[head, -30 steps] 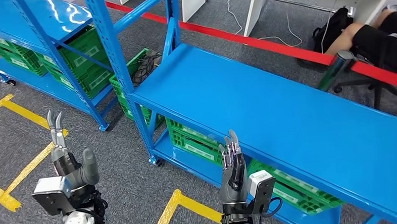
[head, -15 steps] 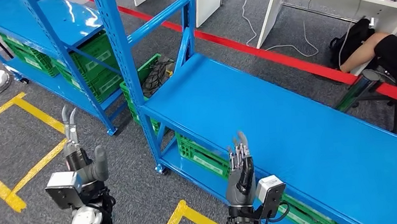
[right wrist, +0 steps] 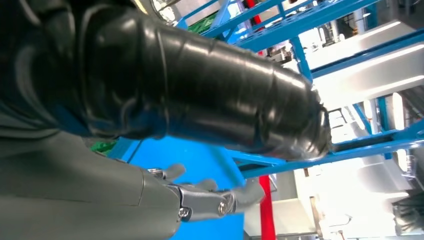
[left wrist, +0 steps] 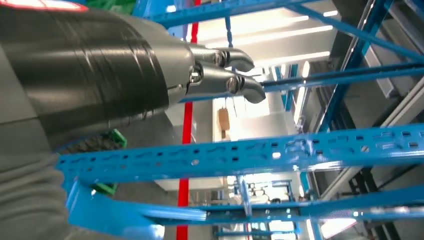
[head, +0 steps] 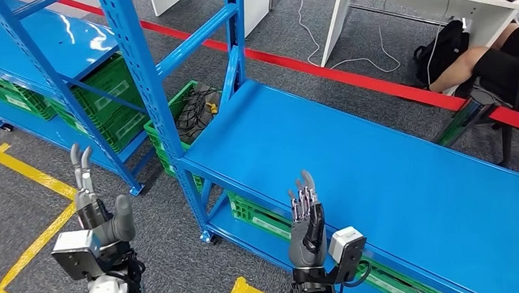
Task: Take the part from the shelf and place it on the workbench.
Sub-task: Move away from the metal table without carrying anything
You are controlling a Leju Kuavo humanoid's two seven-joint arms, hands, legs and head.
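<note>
My left hand (head: 96, 210) is raised over the grey floor in front of the blue shelf post (head: 150, 105), fingers straight up and apart, holding nothing. My right hand (head: 306, 220) stands upright at the near edge of the bare blue shelf board (head: 377, 174), fingers extended, also holding nothing. In the left wrist view the left hand's fingertips (left wrist: 235, 70) point at blue shelf beams. In the right wrist view the thick thumb (right wrist: 210, 105) crosses the picture above straight fingers (right wrist: 220, 197). I cannot pick out the part among the shelf contents.
Green crates (head: 119, 93) sit on lower shelf levels; one (head: 196, 113) holds dark cables. A red barrier belt (head: 346, 76) runs behind the shelves. A seated person (head: 498, 63) and a black bag (head: 447, 42) are at the far right by a white desk. Yellow floor tape (head: 27, 176) lies left.
The whole scene has shifted between frames, so the camera has moved relative to the shelves. Both hands keep the same raised, spread pose.
</note>
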